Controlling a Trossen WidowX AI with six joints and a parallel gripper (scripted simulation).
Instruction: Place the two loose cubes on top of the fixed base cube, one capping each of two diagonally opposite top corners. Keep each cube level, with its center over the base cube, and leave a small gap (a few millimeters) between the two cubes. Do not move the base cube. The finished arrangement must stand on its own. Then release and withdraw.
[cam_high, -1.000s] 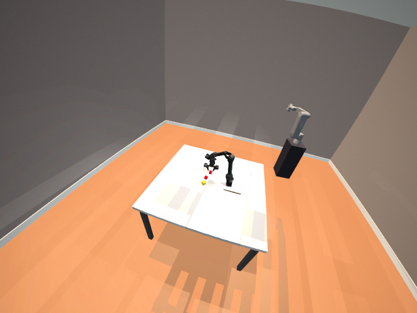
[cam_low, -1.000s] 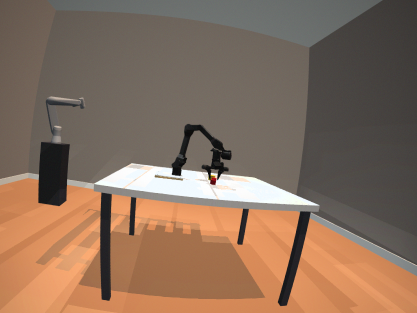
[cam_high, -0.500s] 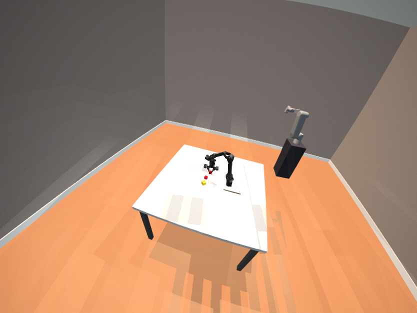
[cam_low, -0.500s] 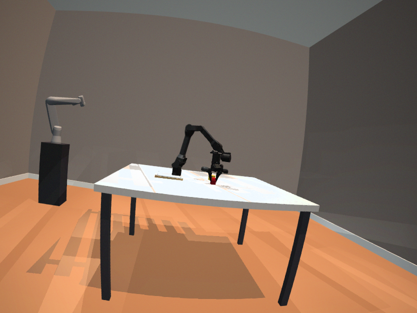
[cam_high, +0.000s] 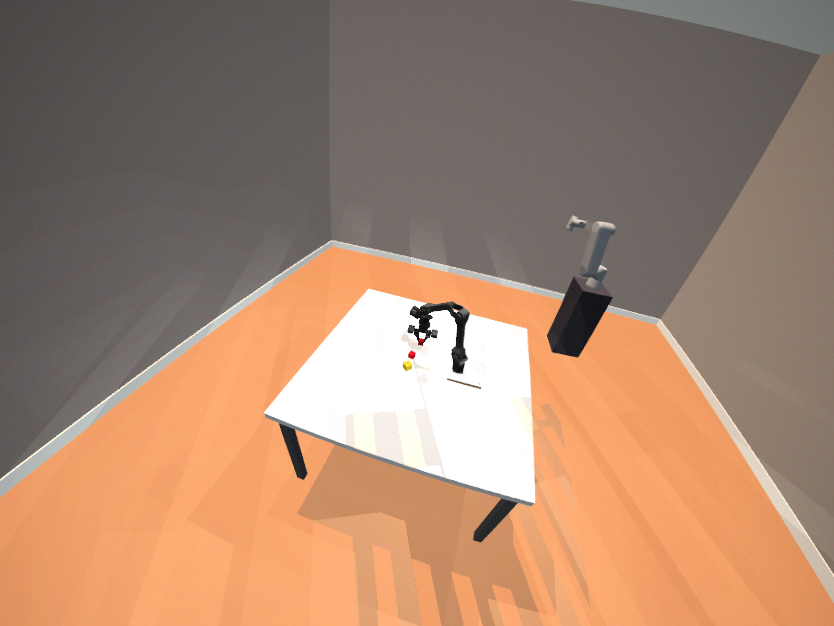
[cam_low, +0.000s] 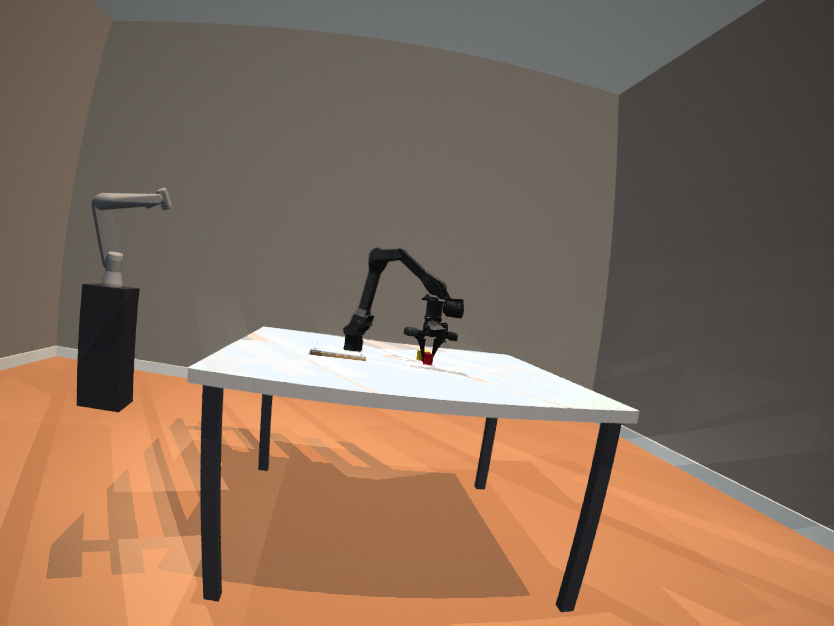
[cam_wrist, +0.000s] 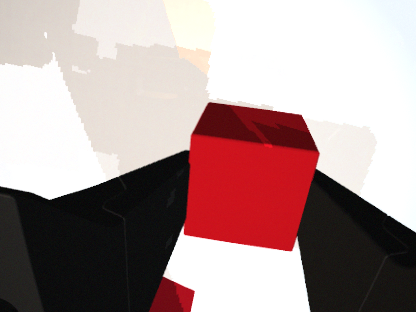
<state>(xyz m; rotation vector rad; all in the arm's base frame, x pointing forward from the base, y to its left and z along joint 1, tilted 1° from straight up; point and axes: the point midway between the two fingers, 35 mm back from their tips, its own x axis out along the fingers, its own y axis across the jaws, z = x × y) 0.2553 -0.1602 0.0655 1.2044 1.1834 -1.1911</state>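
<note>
My gripper (cam_high: 421, 340) (cam_low: 428, 356) (cam_wrist: 247, 172) is shut on a red cube (cam_high: 421, 342) (cam_low: 427, 360) (cam_wrist: 240, 205). One finger is on each side of the cube, low over the table; I cannot tell exactly how far its underside is from the top. A second red cube (cam_high: 411, 354) (cam_wrist: 175, 298) sits on the table, between the held cube and the yellow cube in the top view. Only part of it shows at the bottom of the wrist view. The yellow cube (cam_high: 407, 365) (cam_low: 419, 355) sits just beyond the second red cube; in the exterior view it is partly hidden behind the finger and the held cube.
The white table (cam_high: 377, 390) (cam_low: 269, 370) carries everything. The arm's base (cam_high: 458, 364) (cam_low: 353, 342) stands on it, beside a flat plate with a thin edge strip (cam_high: 464, 383) (cam_low: 336, 355). A grey arm on a black pedestal (cam_high: 578, 320) (cam_low: 106, 347) stands off the table.
</note>
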